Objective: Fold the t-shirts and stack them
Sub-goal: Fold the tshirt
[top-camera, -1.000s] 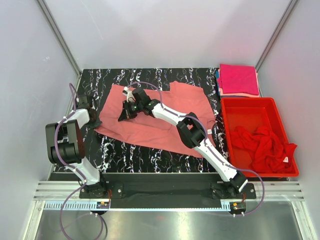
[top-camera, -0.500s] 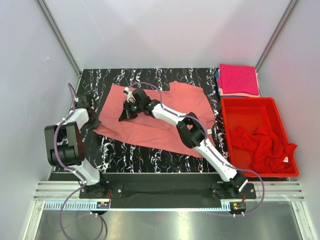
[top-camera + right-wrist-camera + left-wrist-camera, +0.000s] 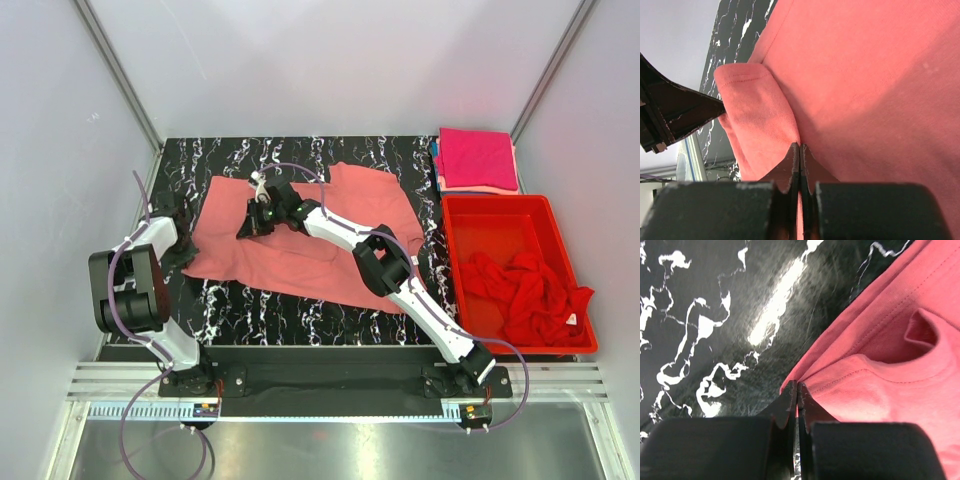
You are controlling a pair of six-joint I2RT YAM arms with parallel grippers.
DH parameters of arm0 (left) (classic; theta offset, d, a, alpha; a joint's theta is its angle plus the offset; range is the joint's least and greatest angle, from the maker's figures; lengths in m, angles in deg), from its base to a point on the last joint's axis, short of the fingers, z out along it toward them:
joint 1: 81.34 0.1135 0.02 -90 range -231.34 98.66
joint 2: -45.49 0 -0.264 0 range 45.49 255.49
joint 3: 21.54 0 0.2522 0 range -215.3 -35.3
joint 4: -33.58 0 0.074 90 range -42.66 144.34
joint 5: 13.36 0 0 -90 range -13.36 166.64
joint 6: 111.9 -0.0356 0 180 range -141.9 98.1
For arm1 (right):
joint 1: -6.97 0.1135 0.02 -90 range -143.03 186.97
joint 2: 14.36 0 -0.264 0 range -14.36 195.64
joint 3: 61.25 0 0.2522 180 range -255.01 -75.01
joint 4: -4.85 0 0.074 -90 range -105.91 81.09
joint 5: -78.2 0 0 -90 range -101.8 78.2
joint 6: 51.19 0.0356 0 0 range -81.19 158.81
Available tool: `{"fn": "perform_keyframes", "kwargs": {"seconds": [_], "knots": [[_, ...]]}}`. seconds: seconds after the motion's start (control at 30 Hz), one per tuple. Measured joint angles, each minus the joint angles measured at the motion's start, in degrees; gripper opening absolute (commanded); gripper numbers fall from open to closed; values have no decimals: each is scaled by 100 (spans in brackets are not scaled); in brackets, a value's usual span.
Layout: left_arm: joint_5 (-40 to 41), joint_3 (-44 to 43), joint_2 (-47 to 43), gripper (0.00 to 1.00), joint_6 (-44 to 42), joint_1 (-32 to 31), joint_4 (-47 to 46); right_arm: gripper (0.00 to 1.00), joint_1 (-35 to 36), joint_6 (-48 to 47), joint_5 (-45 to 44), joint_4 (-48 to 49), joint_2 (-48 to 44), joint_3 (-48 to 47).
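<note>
Salmon t-shirt (image 3: pixel 280 265), long axis running left-right

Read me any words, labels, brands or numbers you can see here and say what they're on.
No text can be read in any view.
White tag on the red t-shirt in the red bin: too small to read.
Striped strip at the near edge: only tick marks, too small for numbers.
Salmon t-shirt: plain, no print.

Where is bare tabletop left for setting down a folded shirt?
Bare table runs between the salmon t-shirt and the near edge. A thinner strip lies beyond the shirt's far hem. The right side is crowded, filled by the red bin and the folded stack.
</note>
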Motion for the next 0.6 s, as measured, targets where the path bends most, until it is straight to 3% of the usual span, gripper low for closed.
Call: {"fn": "perform_keyframes", "kwargs": {"seconds": [0.1, 0.47, 0.6], "knots": [[-2, 2, 0, 10, 83, 0, 55, 0, 0, 7, 4, -4, 0, -31], [881, -68, -533, 13, 391, 177, 723, 6, 13, 192, 341, 105, 2, -271], [1106, -70, -809, 0, 684, 433, 855, 8, 42, 144, 354, 109, 2, -343]]}}
